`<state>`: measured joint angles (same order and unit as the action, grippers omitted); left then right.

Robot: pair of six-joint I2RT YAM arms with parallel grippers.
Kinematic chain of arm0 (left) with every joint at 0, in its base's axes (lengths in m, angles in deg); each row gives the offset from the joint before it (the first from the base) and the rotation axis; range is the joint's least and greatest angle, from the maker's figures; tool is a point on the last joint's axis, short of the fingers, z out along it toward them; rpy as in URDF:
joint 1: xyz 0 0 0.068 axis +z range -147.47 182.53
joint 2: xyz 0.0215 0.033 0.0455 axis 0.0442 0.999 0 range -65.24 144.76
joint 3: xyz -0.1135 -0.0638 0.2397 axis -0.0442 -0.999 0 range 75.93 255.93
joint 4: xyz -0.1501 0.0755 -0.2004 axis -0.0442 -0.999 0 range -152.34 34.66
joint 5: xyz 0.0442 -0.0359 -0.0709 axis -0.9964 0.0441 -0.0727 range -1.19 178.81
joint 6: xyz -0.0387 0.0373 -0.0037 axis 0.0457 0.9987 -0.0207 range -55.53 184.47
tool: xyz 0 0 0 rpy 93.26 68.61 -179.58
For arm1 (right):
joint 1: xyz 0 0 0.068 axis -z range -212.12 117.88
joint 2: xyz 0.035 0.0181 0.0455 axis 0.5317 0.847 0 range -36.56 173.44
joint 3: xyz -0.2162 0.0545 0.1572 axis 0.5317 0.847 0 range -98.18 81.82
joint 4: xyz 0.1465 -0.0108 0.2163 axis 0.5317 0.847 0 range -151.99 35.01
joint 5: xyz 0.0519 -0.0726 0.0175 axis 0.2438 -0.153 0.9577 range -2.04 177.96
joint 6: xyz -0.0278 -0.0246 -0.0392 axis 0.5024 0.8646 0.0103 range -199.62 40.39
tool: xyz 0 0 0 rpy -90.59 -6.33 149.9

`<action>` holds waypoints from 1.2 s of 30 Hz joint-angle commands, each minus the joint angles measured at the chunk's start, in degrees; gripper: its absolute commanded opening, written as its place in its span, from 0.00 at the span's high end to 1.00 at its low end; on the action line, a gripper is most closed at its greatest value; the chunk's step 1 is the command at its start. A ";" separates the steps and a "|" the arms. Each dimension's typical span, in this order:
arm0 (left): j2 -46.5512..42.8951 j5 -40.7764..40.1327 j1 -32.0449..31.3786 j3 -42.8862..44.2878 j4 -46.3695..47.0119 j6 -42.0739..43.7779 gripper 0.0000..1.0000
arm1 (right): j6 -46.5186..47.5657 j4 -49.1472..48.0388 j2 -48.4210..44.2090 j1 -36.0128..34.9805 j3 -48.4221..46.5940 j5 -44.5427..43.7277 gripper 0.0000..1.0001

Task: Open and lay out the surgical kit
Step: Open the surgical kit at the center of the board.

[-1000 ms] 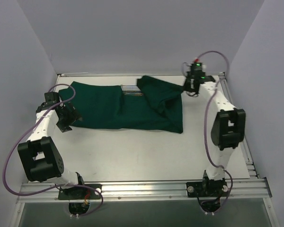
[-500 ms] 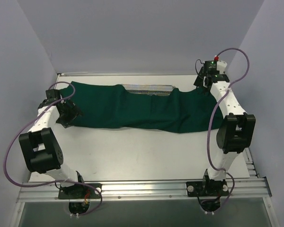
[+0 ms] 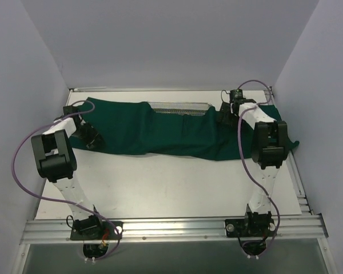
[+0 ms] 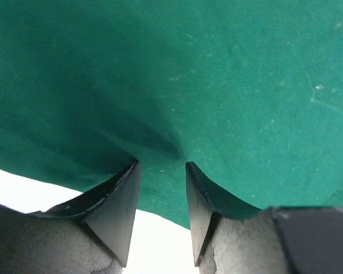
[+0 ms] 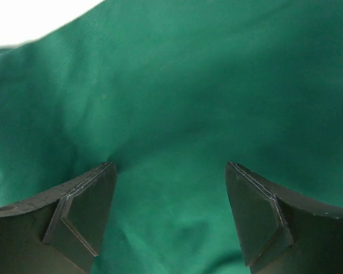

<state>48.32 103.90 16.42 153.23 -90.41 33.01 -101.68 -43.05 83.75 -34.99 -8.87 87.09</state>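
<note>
The surgical kit's dark green cloth (image 3: 160,131) lies spread across the far half of the table. A strip of the silver wire-mesh tray (image 3: 180,107) shows at the cloth's far edge. No instruments show. My left gripper (image 3: 90,136) is at the cloth's near-left edge. In the left wrist view its jaws (image 4: 160,165) stand narrowed but apart, tips pressed on the cloth (image 4: 217,85), which puckers between them. My right gripper (image 3: 224,111) is down on the cloth right of the tray. Its jaws (image 5: 170,165) are wide open over the green fabric (image 5: 188,85).
Pale walls close in the table on the left, back and right. The cloth's right end (image 3: 287,142) reaches the table's right rail. A metal rail (image 3: 171,228) with both arm bases runs along the near edge. White table surface (image 3: 160,182) lies between cloth and bases.
The right gripper pulled the folded flap out to the right, opened and let it go, then came back toward the tray. The left gripper moved onto the cloth's edge and its jaws narrowed.
</note>
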 commanded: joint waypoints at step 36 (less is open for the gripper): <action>-15.03 7.85 2.99 -3.38 -2.11 2.19 0.31 | -6.50 7.61 16.71 0.94 -37.89 -24.18 0.19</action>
<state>36.08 110.54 20.18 147.87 -92.38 33.40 -108.11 -37.06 98.22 -33.97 -44.41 70.26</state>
